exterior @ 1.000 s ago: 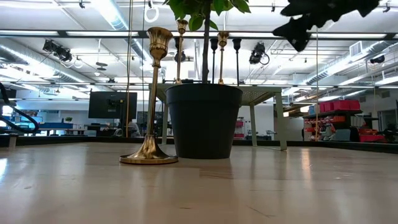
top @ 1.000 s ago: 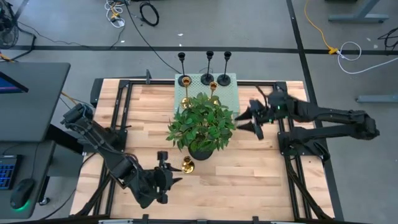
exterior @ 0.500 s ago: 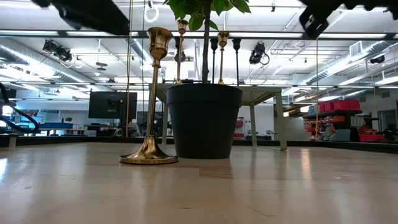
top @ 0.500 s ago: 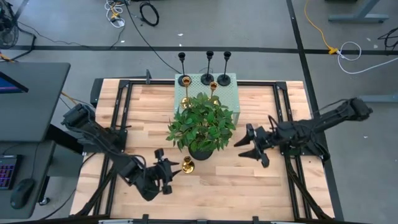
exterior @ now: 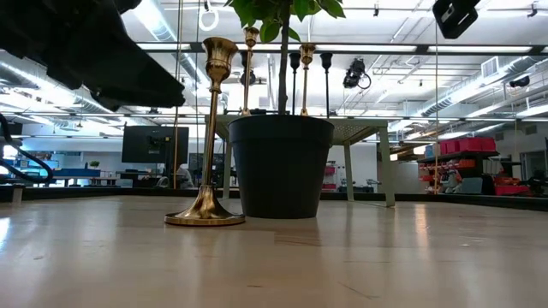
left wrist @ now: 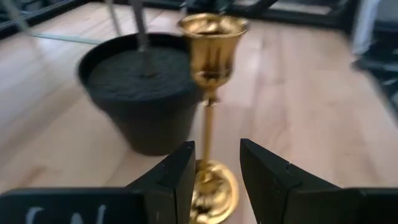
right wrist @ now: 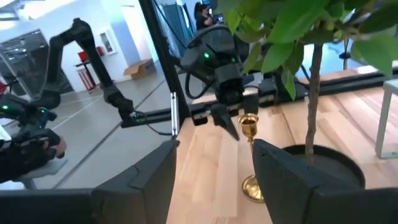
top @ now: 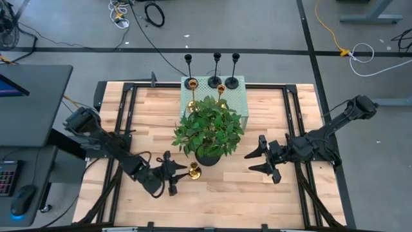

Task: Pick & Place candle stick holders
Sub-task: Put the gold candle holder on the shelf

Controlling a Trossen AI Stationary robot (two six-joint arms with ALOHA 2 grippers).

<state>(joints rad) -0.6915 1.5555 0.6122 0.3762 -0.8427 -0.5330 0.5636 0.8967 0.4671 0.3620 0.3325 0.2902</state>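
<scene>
On the wooden worktop (top: 270, 109) a black plant pot (exterior: 281, 165) with a leafy green plant (top: 209, 127) stands near the middle, and just beside it, on the side toward the left arm, one gold candle stick holder (exterior: 208, 137) stands upright on its round base. The left claw (top: 172, 174) is right at this holder: in the left wrist view its two dark fingers (left wrist: 176, 180) stand partly apart on either side of the slim gold stem (left wrist: 208, 134), high up just below the cup, with a gap showing between each finger and the stem, so the claw grips nothing. The right claw (top: 262, 161) hangs over the worktop on the other side of the pot, well apart from the holder, its fingers (right wrist: 149, 180) spread wide and empty; its wrist view looks across at the gold holder, the plant's trunk and the left arm beyond. The other holders are at the far edge of the worktop behind the plant, on a raised pale green stand (top: 235, 96): three black candle stick holders (top: 217, 71) stand in a row along the back and two gold candle stick holders (top: 221, 90) stand just in front of them, partly screened by leaves
</scene>
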